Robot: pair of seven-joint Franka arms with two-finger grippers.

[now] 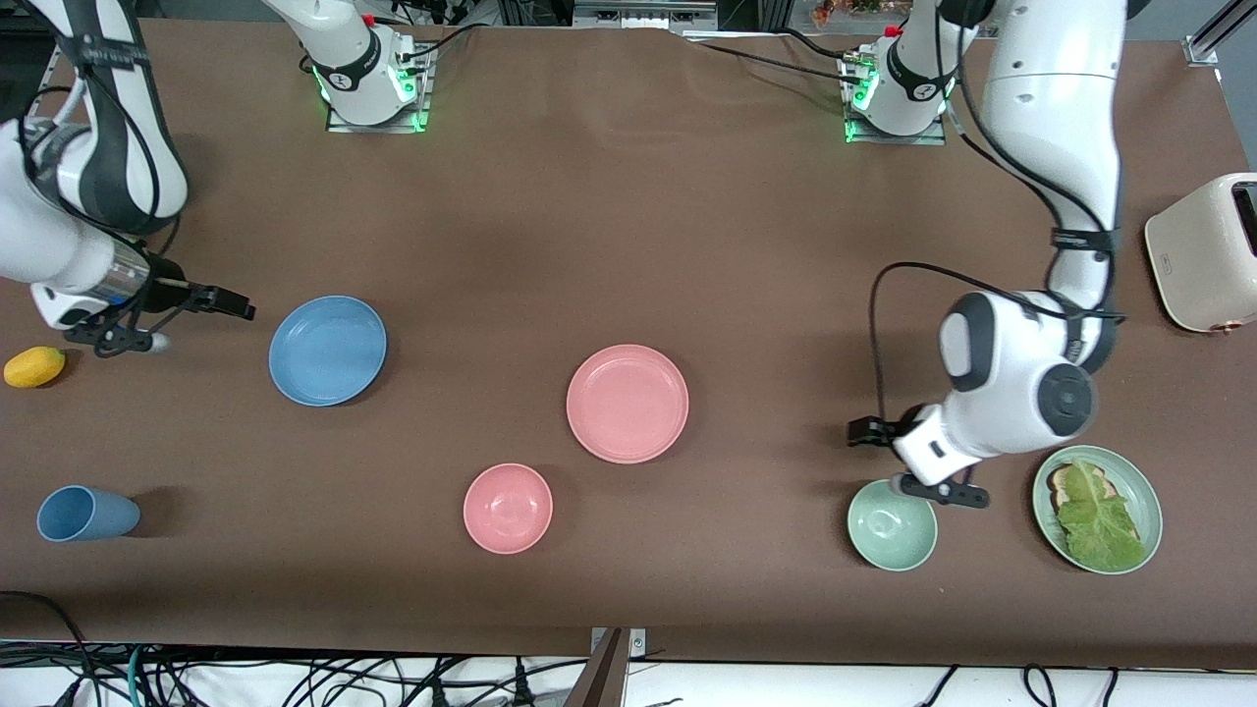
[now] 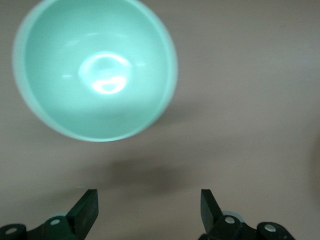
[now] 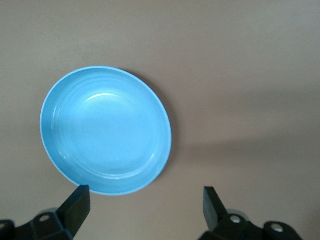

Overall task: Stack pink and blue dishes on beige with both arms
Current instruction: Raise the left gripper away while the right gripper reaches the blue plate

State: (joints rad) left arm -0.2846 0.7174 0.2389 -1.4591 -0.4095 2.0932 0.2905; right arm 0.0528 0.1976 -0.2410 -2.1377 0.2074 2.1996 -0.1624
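1. At centre of the table (image 1: 628,216), by the front view's clock: pale pink plate (image 1: 628,404), lying flat on the brown cloth, with nothing on it.
2. At ten o'clock of that pink plate, toward the right arm's end and well apart from it: sky blue plate (image 1: 327,351) (image 3: 106,130), lying flat, equally bare.
3. At nine o'clock of the blue plate: right gripper (image 1: 182,322) (image 3: 145,202), hanging over bare cloth beside the plate, claw spread wide, nothing between the fingers, touching no dish.
4. At eight o'clock of the pink plate, nearer the front camera: smaller, deeper pink bowl (image 1: 508,508), standing upright.
5. At four o'clock of the pink plate, toward the left arm's end: pale green bowl (image 1: 892,525) (image 2: 95,70), standing upright.
6. At one o'clock of the green bowl, just beside its rim: left gripper (image 1: 908,462) (image 2: 149,205), hanging over the cloth, claw wide, fingers clear of the bowl and holding nothing.
7. At three o'clock of the green bowl, near it: green plate (image 1: 1151,501) carrying toast under a lettuce leaf.
8. At one o'clock of that green plate, at the table's edge: cream toaster (image 1: 1203,250).
9. At seven o'clock of the blue plate, nearer the front camera: blue cup (image 1: 86,514), lying on its side.
10. At nine o'clock of the blue plate, past the right gripper: yellow fruit (image 1: 34,366) on the cloth.
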